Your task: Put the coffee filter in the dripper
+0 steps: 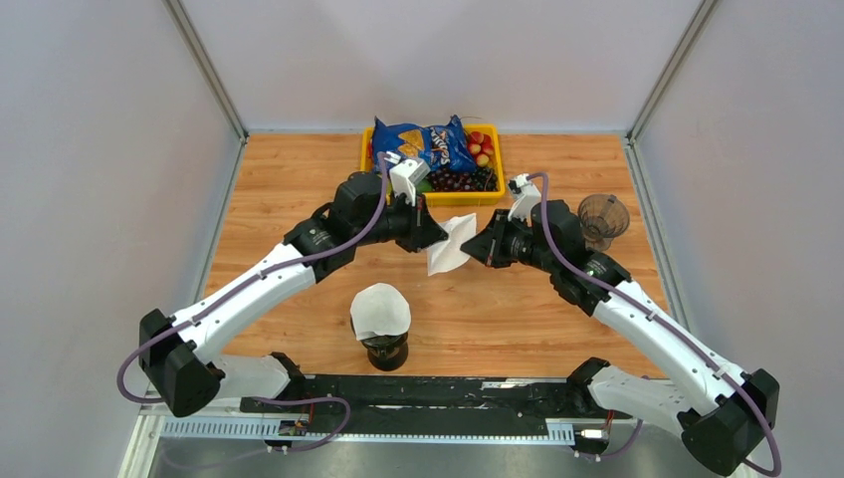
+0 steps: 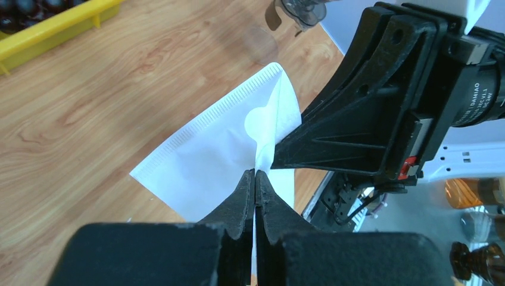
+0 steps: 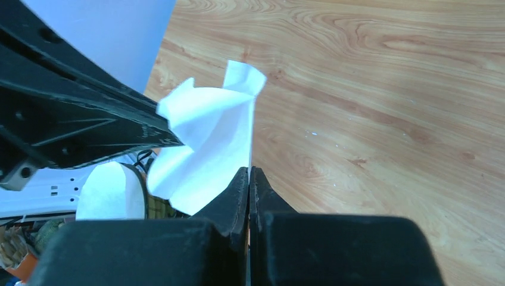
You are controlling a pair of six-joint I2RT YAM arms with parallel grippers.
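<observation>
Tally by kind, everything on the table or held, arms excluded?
Paper filters: 2, the held coffee filter and a second filter
Dark stand under that one: 1
Dripper: 1
Yellow tray: 1
Chip bag: 1
Total: 6, tray fruit not counted

Coffee filter (image 1: 450, 244): white paper, fan-shaped, crimped seam edge, partly spread open; pinched between left hand (image 2: 255, 176) and right hand (image 3: 248, 173), above mid-tabletop.
Dripper (image 1: 603, 217): smoky clear ribbed cone, standing far right, well apart from filter.

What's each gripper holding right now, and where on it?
Both pinch the same coffee filter: left gripper on one edge, right gripper on the opposite edge.
</observation>
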